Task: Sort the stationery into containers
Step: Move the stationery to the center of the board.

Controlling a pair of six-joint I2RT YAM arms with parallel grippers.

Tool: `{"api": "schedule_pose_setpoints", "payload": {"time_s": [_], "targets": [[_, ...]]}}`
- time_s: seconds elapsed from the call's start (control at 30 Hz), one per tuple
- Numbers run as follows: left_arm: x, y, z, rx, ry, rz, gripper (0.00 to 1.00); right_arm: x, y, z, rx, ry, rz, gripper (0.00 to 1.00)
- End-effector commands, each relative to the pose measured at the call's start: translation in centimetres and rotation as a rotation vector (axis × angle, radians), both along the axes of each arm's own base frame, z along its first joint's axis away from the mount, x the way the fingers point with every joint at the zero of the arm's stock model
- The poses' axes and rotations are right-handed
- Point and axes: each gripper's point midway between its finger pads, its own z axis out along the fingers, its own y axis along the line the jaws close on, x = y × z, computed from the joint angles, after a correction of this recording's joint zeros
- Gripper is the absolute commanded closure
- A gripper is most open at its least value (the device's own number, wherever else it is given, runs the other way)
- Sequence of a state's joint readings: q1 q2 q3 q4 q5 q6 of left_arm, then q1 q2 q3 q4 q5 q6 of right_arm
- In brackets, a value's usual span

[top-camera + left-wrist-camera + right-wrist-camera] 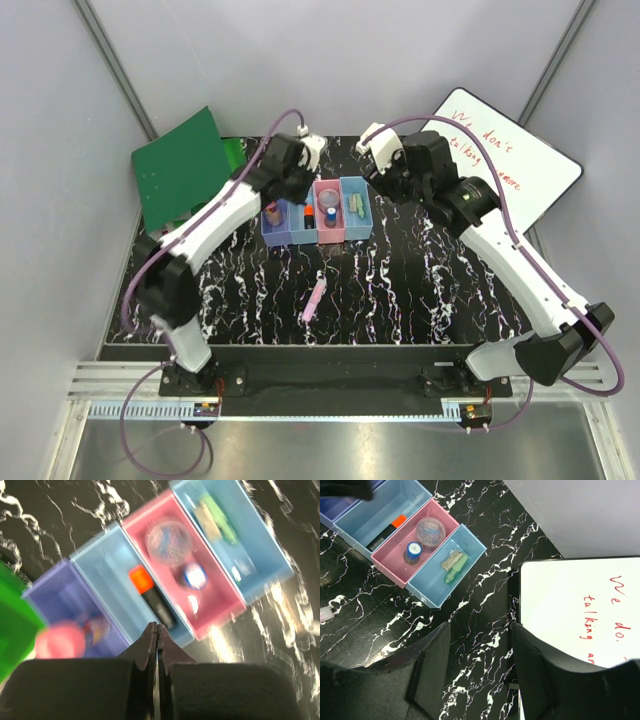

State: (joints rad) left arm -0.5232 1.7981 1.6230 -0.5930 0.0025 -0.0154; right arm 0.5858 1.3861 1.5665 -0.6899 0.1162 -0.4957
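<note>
The four joined bins stand at the back middle of the table. The purple-blue bin holds blurred pink and blue pieces. The light blue bin holds an orange-capped marker. The pink bin holds a round grey piece and a small blue piece. The far light blue bin holds a green highlighter. A pink marker lies loose on the table in front. My left gripper is shut and empty above the bins' near edge. My right gripper is open and empty, right of the bins.
A whiteboard with red writing leans at the back right, close under my right gripper; it also fills the right of the right wrist view. A green folder stands at the back left. Grey walls enclose the black marbled table.
</note>
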Motion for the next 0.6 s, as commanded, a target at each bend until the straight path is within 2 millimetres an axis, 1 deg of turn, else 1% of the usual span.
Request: {"api": "schedule_pose_setpoints", "payload": {"time_s": [0.0, 0.03, 0.07, 0.1, 0.2, 0.23, 0.33, 0.43, 0.5, 0.57], "targets": [[-6.5, 1.3, 0.0, 0.101, -0.001, -0.139, 0.74, -0.3, -0.8, 2.6, 0.033, -0.095, -0.013, 0.41], [-8.5, 1.8, -2.4, 0.103, 0.086, -0.138, 0.64, -0.2, -0.8, 2.7, 0.034, -0.101, -0.014, 0.41], [-10.1, 2.0, -3.6, 0.108, 0.148, -0.147, 0.57, -0.3, -0.8, 2.7, 0.033, -0.1, -0.014, 0.41], [-11.8, 2.4, -5.5, 0.116, 0.221, -0.153, 0.55, -0.3, -0.8, 2.7, 0.033, -0.102, -0.013, 0.41], [-14.3, 2.4, -8.0, 0.099, 0.338, -0.122, 0.54, -0.3, -0.9, 3.3, 0.037, -0.114, -0.015, 0.41], [-15.2, 2.2, -8.7, 0.084, 0.381, -0.121, 0.49, -0.3, -1.0, 3.3, 0.037, -0.115, -0.017, 0.41], [-16.5, 1.8, -10.0, 0.068, 0.456, -0.106, 0.45, -0.4, -1.2, 3.6, 0.036, -0.123, -0.023, 0.41], [-17.1, 1.5, -10.4, 0.059, 0.482, -0.105, 0.44, -0.5, -1.4, 3.4, 0.033, -0.12, -0.025, 0.41], [-18.0, 0.8, -10.1, 0.031, 0.497, -0.135, 0.44, -0.6, -1.5, 3.2, 0.028, -0.117, -0.026, 0.41], [-19.2, 0.3, -10.1, 0.008, 0.526, -0.158, 0.44, -0.5, -1.4, 3.1, 0.023, -0.116, -0.026, 0.41]]}}
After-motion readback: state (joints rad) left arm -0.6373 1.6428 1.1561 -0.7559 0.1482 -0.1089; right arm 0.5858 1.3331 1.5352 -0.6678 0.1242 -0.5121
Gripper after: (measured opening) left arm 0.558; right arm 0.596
